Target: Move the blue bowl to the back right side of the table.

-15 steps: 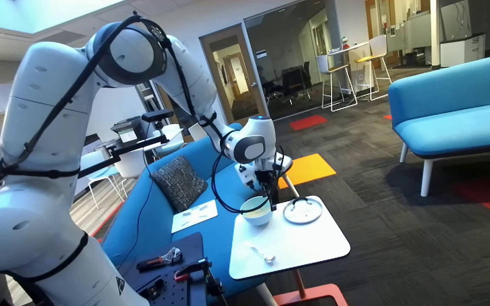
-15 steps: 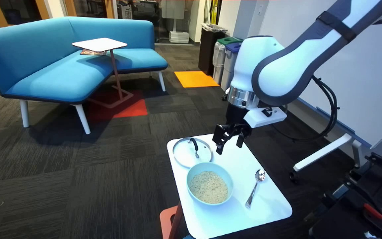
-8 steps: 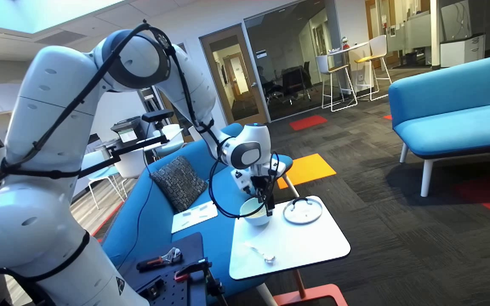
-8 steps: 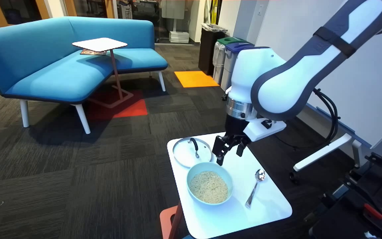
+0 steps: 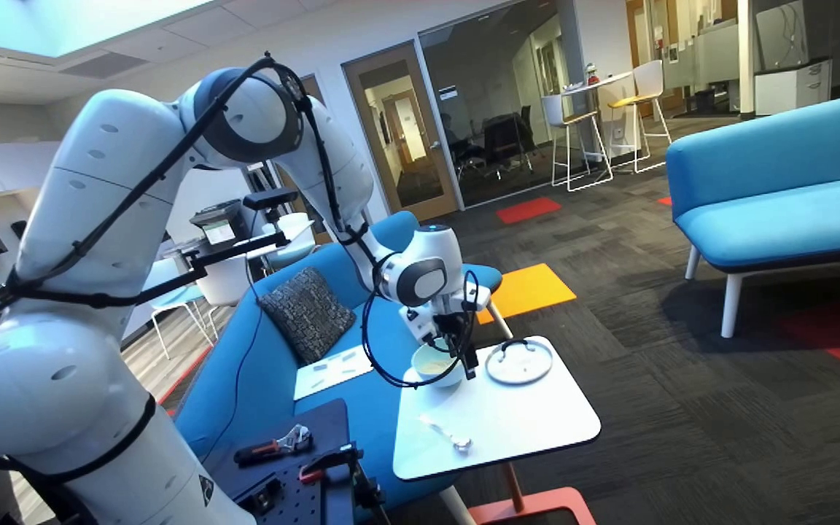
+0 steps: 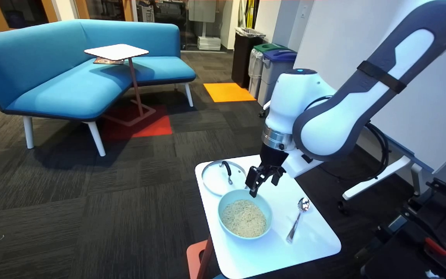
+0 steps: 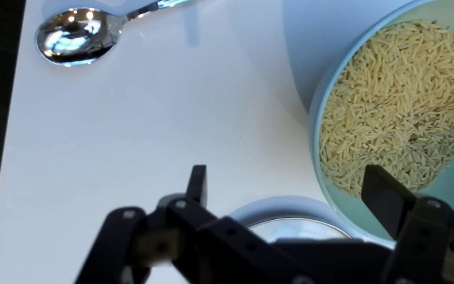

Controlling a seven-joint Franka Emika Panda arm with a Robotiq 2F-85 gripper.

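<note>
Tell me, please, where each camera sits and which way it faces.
Exterior view: close to the arm, facing across the table toward a glass wall; most of the arm shows.
Exterior view: raised, facing down over the bowl toward a sofa; arm and gripper show.
Wrist view: on the arm, facing down at bowl and spoon; the gripper shows.
Both exterior views show table, bowl, lid, spoon.
</note>
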